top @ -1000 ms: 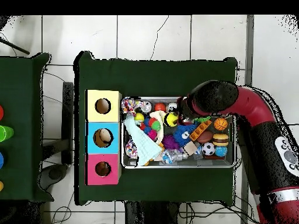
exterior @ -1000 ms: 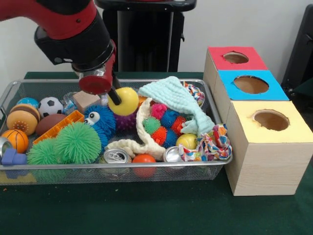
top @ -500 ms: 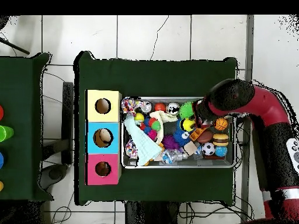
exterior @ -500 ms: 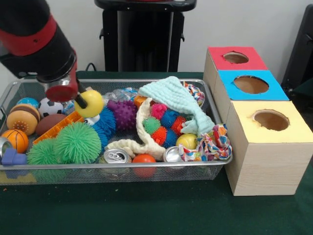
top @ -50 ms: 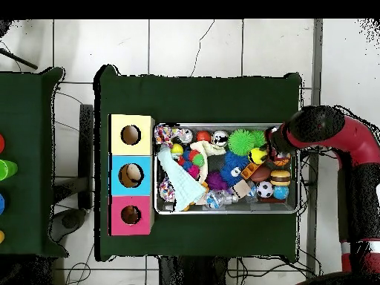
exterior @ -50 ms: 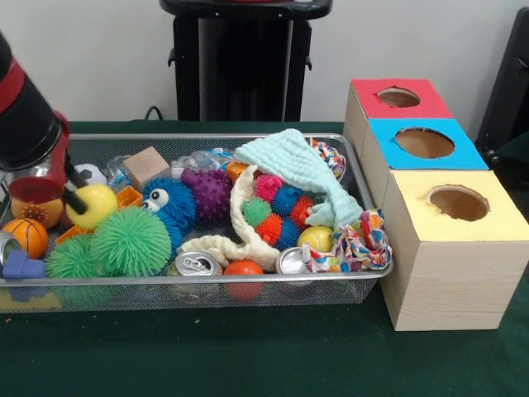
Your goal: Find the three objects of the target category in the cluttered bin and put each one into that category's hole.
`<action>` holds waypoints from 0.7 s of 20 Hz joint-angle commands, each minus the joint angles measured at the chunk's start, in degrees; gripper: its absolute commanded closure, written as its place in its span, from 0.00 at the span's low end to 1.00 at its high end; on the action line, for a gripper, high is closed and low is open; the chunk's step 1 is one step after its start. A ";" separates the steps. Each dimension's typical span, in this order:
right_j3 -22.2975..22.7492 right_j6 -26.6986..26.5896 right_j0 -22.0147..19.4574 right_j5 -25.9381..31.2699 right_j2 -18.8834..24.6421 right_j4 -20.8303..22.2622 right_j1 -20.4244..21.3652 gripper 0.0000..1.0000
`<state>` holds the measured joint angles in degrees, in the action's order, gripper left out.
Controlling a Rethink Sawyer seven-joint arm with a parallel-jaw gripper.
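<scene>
The green table [exterior @ -50 ms: 248, 356] carries my wire bin [exterior @ -50 ms: 248, 285] and, just beside it, a row of three wooden boxes, each with a round hole in its top: the yellow box [exterior @ -50 ms: 450, 248] nearest the camera in the front view, the blue box [exterior @ -50 ms: 423, 142] in the middle, the red box [exterior @ -50 ms: 397, 98] behind. My arm [exterior @ -50 ms: 25, 116] reaches over the bin's end farthest from the boxes. A pale green cloth [exterior @ -50 ms: 297, 165] lies draped across the toys at the box end, above spiky balls [exterior @ -50 ms: 277, 211]. A fuzzy green ball [exterior @ -50 ms: 131, 240] sits near the front rim, next to a blue googly-eyed toy [exterior @ -50 ms: 169, 203]. My gripper [exterior @ -50 ms: 78, 201] is clamped on the yellow ball [exterior @ -50 ms: 92, 205], held above the clutter beside an orange basketball [exterior @ -50 ms: 26, 236]. I can read no writing on anything, not even the can tops [exterior @ -50 ms: 197, 264].
</scene>
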<state>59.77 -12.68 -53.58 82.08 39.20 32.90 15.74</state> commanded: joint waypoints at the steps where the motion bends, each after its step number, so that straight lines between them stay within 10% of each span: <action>1: -6.29 -17.60 -1.32 3.70 0.71 3.88 -4.15 1.00; 6: 3.96 -12.14 -2.04 -0.11 0.97 0.93 2.24 1.00; 14: -7.99 -17.71 -2.18 3.32 0.47 4.39 -2.57 1.00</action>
<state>56.34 -15.40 -56.14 82.09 39.19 33.46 14.43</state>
